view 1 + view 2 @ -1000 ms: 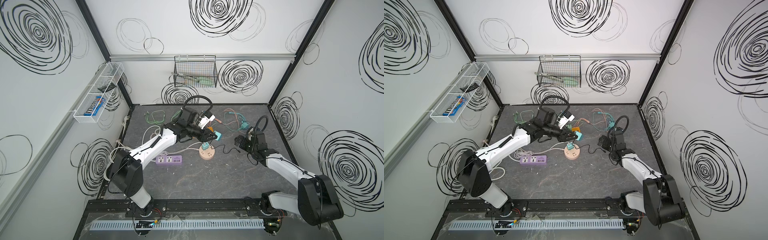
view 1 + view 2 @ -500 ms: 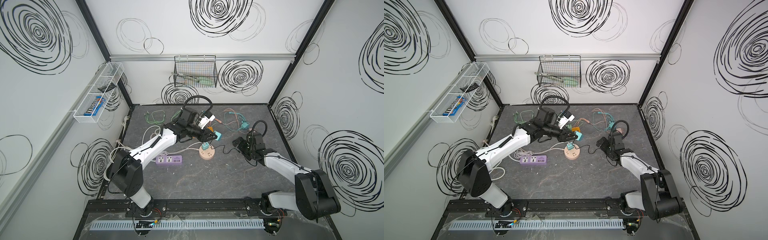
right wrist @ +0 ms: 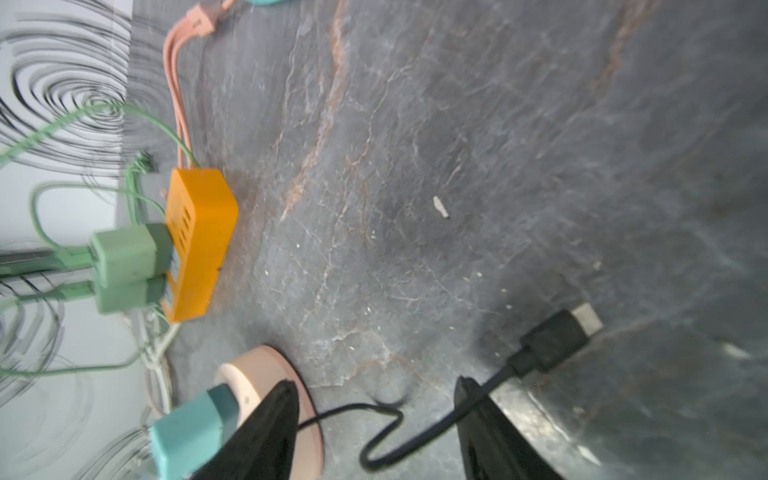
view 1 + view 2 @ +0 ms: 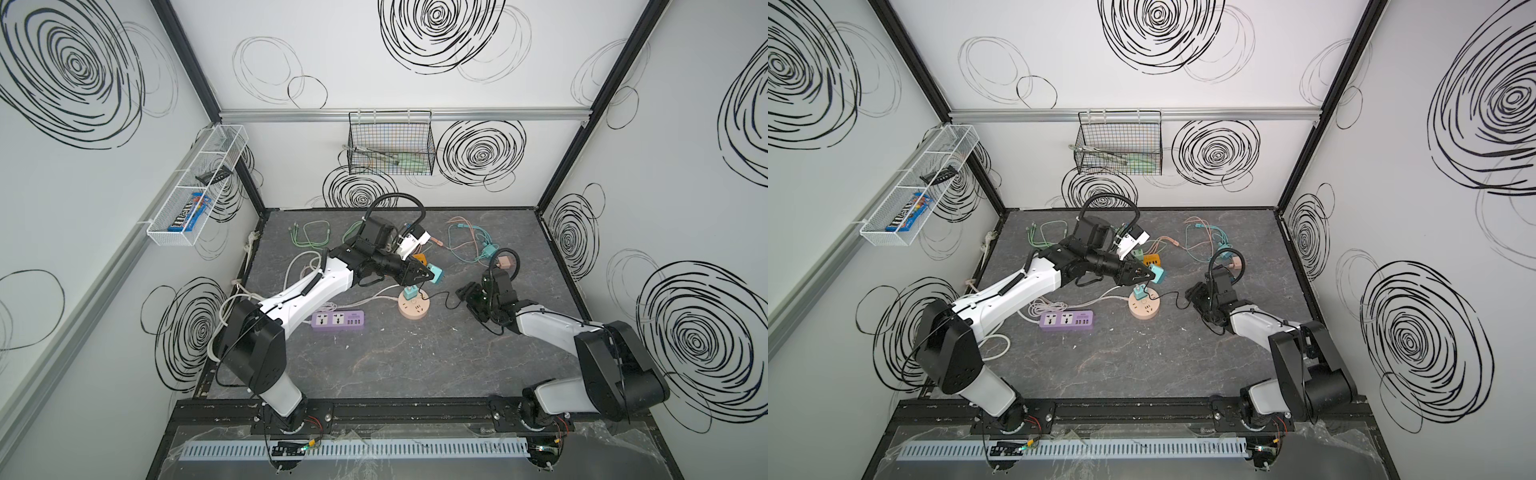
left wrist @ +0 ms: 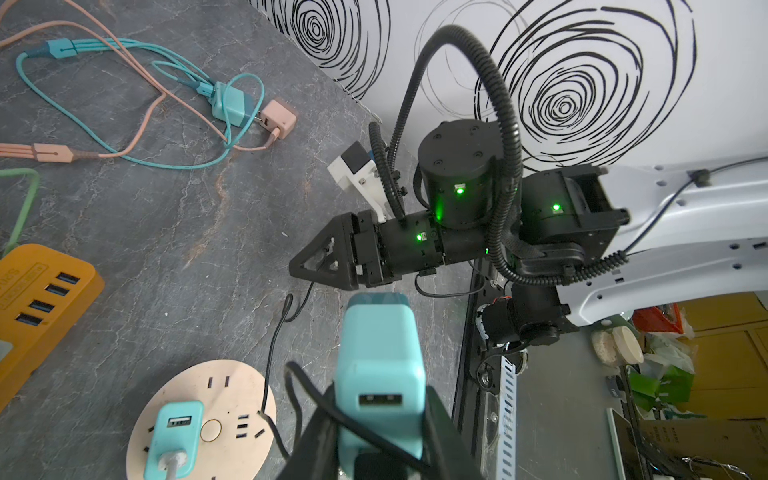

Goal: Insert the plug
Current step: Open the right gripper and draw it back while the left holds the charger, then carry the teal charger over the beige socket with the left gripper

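Black USB plug (image 3: pixel 555 338) with a silver tip is lying flat on the grey bench (image 3: pixel 415 166), tip pointing away from the right tool (image 3: pixel 374 382), whose jaws sit apart, gripping nothing. The left tool (image 5: pixel 380 390) is clamped on a teal charger block (image 5: pixel 380 345).

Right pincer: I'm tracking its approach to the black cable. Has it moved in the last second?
Yes. The right pincer has shifted left, nearer the round pink socket, which stayed put.
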Robot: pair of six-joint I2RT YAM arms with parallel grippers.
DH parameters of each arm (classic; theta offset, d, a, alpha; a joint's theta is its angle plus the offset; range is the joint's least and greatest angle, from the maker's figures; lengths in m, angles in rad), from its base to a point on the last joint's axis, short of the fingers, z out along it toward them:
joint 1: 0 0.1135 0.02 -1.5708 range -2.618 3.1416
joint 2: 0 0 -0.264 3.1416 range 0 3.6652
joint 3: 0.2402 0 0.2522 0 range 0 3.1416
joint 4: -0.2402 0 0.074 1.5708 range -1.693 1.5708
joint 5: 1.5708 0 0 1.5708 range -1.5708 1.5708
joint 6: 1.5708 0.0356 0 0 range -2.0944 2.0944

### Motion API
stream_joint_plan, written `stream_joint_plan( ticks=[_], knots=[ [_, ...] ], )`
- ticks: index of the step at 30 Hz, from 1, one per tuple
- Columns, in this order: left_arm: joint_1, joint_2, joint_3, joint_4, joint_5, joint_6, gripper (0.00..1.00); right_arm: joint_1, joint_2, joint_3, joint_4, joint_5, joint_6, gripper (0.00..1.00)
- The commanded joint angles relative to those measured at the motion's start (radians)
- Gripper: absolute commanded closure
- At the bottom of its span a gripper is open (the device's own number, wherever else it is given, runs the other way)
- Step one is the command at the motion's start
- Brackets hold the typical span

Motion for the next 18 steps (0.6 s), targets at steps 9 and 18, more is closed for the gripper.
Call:
stream_joint_plan(
  ticks=[9,18],
  knots=[
    [-0.050,-0.054,0.008,-0.170,0.003,0.253,1.00,-0.073,-0.071,0.031,0.333,0.136,-0.159,0.96],
    [-0.118,0.015,0.061,-0.370,-0.317,0.387,1.00,-0.247,-0.216,0.131,0.379,0.125,-0.289,1.00]
  ],
)
